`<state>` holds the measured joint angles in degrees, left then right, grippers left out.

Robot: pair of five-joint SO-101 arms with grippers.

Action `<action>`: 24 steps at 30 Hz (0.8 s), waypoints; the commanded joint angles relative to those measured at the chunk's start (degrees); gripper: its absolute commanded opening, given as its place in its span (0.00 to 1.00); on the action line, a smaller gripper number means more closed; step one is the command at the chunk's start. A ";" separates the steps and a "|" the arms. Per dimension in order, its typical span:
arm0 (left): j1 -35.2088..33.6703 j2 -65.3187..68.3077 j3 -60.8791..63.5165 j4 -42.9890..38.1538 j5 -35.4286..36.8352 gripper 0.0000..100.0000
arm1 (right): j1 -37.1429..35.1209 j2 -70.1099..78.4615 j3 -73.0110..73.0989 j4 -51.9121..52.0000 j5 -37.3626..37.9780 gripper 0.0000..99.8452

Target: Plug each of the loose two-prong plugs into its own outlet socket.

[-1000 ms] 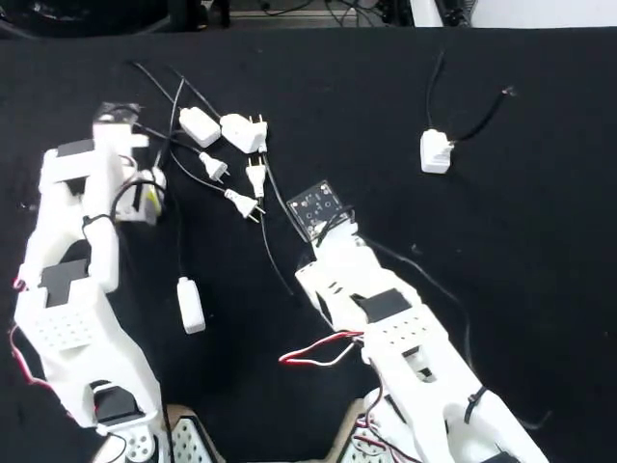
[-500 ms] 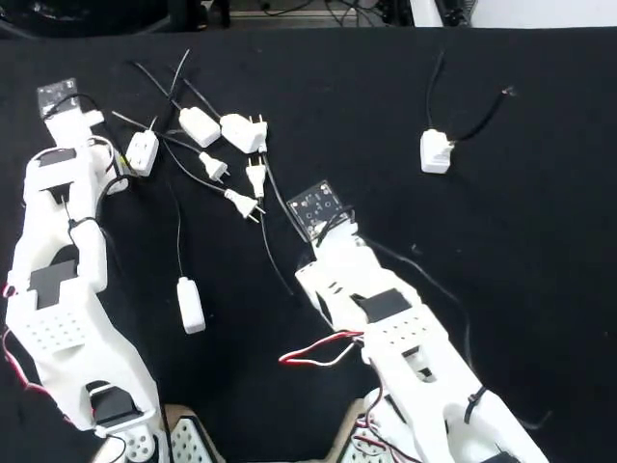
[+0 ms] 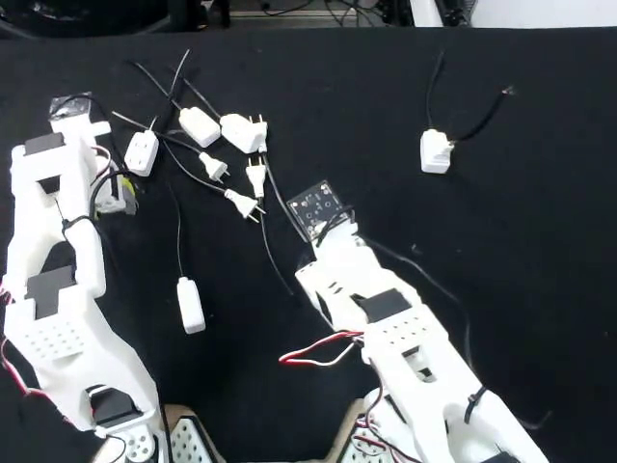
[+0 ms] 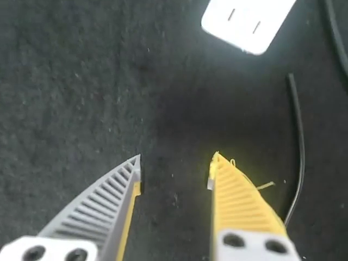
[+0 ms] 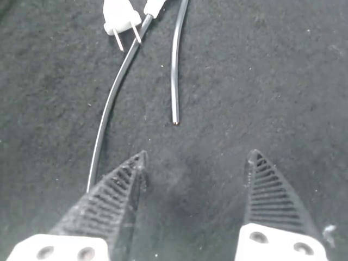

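My left gripper (image 4: 175,160) is open just above the black cloth, its grey and yellow fingers holding nothing. A white outlet socket (image 4: 247,22) with two slots lies a short way ahead of it; from above, that outlet socket (image 3: 142,151) sits just beyond the left gripper (image 3: 118,198). Three small two-prong plugs (image 3: 214,167) (image 3: 255,177) (image 3: 243,204) lie on black cords mid-table. My right gripper (image 5: 197,157) is open over bare cloth. One two-prong plug (image 5: 122,19) and a cut cord end (image 5: 174,117) lie ahead of it.
A white socket block (image 3: 200,125) and a pronged adapter (image 3: 243,132) lie at the back of the cluster. A white oblong block (image 3: 191,304) rests between the arms. Another white socket (image 3: 436,151) on a black cord sits far right. Cords cross the cluster.
The outlet socket now lies on the cloth at the cluster's left, where none showed a second ago. The left arm rose a little and shifted slightly to the left. The right arm stayed still.
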<state>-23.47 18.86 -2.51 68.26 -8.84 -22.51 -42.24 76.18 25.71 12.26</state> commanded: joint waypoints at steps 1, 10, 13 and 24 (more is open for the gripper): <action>-0.92 -3.69 -0.13 1.58 -0.62 0.20 | -0.88 -1.80 -0.22 -1.32 0.18 0.27; -1.19 -3.69 3.47 10.99 -0.88 0.20 | -0.88 -1.80 -0.22 -1.32 0.18 0.27; -0.84 -4.57 6.20 11.34 -0.88 0.20 | -0.88 -1.80 -0.22 -1.32 0.18 0.27; 6.46 -30.59 29.14 10.73 -4.04 0.21 | -0.88 -1.80 -0.22 -1.32 0.18 0.27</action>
<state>-20.22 -0.04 20.97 79.08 -12.09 -22.51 -42.24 76.18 25.71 12.26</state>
